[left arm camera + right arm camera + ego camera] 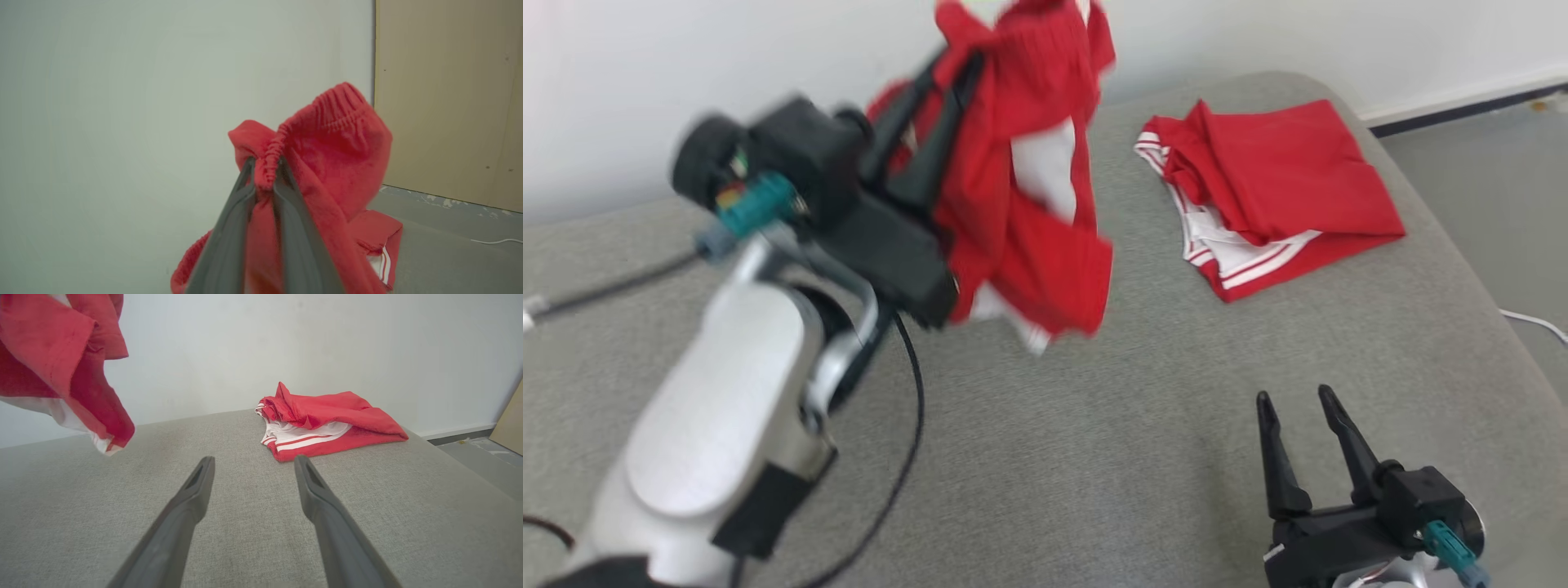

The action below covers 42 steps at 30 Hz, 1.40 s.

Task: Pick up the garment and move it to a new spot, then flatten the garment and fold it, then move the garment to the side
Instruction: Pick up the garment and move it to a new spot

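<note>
left hand (265, 173) clenched on garment (1029, 204): red knit, ribbed elastic waistband pinched, rest hanging crumpled beneath | right hand (1295, 398) released, low over grey woven bench (1094, 457) | folded shorts (1282, 180), red, white-striped, beyond it

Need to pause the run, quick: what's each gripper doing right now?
Left gripper: closed on the waistband of the red garment, which hangs from it.
Right gripper: open, holding nothing.

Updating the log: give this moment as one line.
left gripper: shut on red garment, lifted | right gripper: open, empty | other garment: on surface
</note>
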Motion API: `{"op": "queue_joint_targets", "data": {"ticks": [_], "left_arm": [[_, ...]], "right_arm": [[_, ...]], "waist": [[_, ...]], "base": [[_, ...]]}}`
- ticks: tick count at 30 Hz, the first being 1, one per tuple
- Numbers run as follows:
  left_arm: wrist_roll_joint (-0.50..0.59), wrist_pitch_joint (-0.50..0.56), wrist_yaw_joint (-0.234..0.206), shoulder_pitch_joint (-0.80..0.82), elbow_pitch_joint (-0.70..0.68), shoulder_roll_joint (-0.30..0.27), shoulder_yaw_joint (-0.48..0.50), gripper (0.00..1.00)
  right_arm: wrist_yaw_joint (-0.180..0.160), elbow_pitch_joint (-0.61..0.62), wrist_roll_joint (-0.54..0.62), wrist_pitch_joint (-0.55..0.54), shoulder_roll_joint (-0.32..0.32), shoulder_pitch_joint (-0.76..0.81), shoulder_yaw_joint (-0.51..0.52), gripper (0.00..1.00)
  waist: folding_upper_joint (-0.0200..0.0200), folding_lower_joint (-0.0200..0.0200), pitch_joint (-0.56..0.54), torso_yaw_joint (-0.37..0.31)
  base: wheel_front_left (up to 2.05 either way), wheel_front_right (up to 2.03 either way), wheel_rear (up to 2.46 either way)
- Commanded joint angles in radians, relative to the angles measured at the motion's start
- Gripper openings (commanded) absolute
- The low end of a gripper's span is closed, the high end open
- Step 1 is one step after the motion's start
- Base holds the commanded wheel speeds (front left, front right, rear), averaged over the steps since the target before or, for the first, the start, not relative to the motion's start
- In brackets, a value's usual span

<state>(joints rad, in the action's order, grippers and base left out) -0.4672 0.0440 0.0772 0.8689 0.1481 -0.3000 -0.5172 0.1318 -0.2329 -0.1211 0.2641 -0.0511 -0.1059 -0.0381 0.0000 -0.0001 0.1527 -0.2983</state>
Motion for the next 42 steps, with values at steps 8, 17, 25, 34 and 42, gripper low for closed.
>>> {"op": "queue_joint_targets", "data": {"ticks": [8,17,25,34,42], "left_arm": [[-0.063,-0.059,-0.044,-0.218,0.010,0.028,-0.009,0.00],[-0.123,-0.153,-0.040,-0.438,0.199,0.059,-0.029,0.00],[-0.109,-0.229,-0.024,-0.453,0.307,0.082,-0.046,0.88],[-0.087,-0.288,-0.045,-0.410,0.233,0.066,-0.008,1.00],[-0.068,-0.307,-0.107,-0.472,0.137,-0.013,0.095,1.00]], "right_arm": [[-0.003,-0.003,0.015,0.001,0.002,0.020,0.022,1.00],[-0.003,-0.024,0.010,0.001,0.001,0.000,-0.004,1.00],[-0.003,-0.033,0.005,0.001,0.001,0.001,-0.010,1.00],[-0.003,-0.028,0.002,0.001,0.001,0.020,0.009,1.00],[-0.003,-0.007,0.006,0.001,0.001,0.018,0.029,1.00]], "waist": [[0.0000,0.0001,-0.014,0.026],[0.0000,0.0001,-0.012,0.056],[0.0000,0.0001,-0.031,0.080],[0.0000,0.0001,-0.063,0.116],[0.0000,0.0001,-0.074,0.151]], "base": [[0.00,0.00,0.00],[0.00,0.00,0.00],[0.00,0.00,0.00],[0.00,0.00,0.00],[0.00,0.00,0.00]]}}
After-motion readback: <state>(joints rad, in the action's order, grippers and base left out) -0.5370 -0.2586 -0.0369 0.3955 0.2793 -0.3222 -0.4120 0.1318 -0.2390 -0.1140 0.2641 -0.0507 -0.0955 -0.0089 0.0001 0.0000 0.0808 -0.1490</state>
